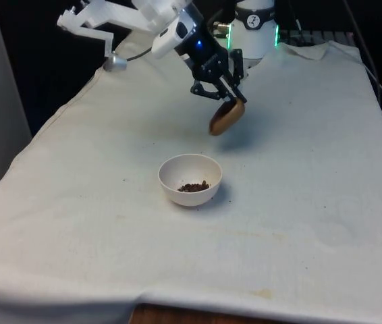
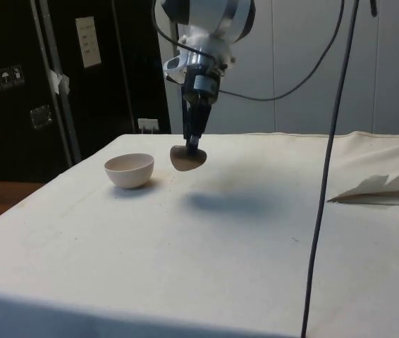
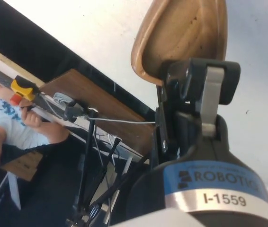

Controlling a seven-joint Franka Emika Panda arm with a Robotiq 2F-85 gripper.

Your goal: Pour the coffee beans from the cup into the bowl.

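**Bowl holds beans, cup tipped in the air**

Your white bowl [image 1: 190, 179] sits on the worktop [image 1: 299, 202] with coffee beans [image 1: 194, 186] inside. Behind it your claw [image 1: 232, 94] is clamped on the rim of the brown cup [image 1: 226, 117], which hangs tilted above the cloth, near the bowl, its inside bare in the wrist view.

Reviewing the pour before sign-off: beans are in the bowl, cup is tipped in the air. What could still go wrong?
1. The end effector pinches the cup by its rim alone, tilted above the cloth; it could slip and drop.
2. The cup hangs beside the bowl, not over it, so any leftover beans would probably land on the cloth.
3. The bowl sits close by; a low return swing might knock it.
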